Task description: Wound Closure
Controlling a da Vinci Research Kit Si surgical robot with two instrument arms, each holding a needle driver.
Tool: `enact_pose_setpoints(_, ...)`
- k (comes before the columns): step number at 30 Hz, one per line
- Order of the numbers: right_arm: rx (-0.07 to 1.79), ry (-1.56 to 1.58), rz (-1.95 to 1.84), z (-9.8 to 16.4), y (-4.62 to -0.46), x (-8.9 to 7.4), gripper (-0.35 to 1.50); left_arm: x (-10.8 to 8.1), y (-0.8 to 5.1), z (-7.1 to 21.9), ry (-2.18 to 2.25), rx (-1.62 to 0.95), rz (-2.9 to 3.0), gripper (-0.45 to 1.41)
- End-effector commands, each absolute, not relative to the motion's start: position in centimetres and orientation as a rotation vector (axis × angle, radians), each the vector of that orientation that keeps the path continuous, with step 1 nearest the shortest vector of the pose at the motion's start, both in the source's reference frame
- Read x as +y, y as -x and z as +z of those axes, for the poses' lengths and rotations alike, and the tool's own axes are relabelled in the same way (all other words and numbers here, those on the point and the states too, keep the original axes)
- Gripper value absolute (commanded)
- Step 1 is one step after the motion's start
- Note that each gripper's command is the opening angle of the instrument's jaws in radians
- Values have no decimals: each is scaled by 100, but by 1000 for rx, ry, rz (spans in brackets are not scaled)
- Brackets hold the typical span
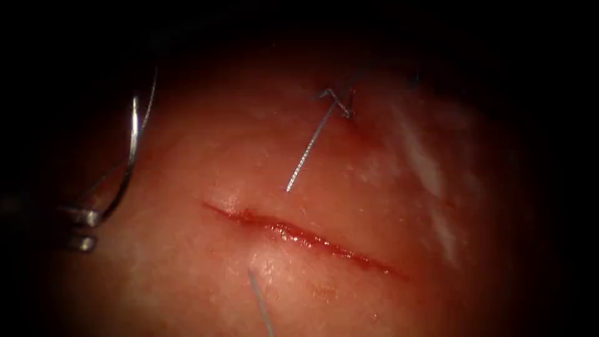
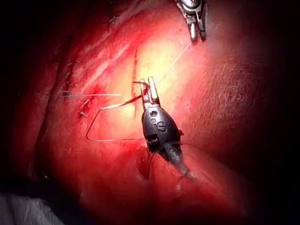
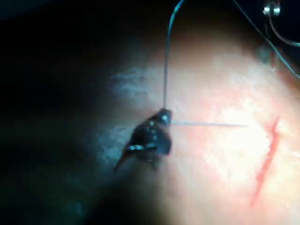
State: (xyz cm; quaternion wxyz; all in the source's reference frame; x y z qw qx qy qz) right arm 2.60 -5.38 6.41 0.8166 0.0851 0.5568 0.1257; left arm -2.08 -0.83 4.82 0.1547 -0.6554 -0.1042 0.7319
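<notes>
Tissue (image 1: 187,281) glistening; left end effector (image 1: 88,229) clamps needle (image 1: 132,150), off tissue; right end effector (image 3: 150,137) unclear.

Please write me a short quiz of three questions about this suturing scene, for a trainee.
1. True or false: in the endoscope view, the curved steel needle lies right of the red cut in the pink tissue.
2. The needle's lower end meets: A) the left end effector; B) the cut; C) the dark knot.
3. Fill in: ____ stitch crosses the cut.
Key: 1 false, it lies to the left; 2 A; 3 one.
</notes>
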Motion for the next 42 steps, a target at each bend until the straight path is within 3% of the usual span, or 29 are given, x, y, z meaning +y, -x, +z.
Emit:
enact_pose_setpoints(1,1176,-163,289,648,-264,-535,123,-84,212,489,1881,-298,2096,-45)
enact_pose_setpoints(4,1171,-160,295,659,-257,-527,131,-84,211,489,1882,-298,2096,-45)
enact_pose_setpoints(15,1157,-107,354,709,-232,-485,125,-84,212,489,1881,-298,2096,-45)
enact_pose_setpoints(42,1139,-21,387,779,-348,-420,114,-85,210,492,1884,-297,2098,-45)
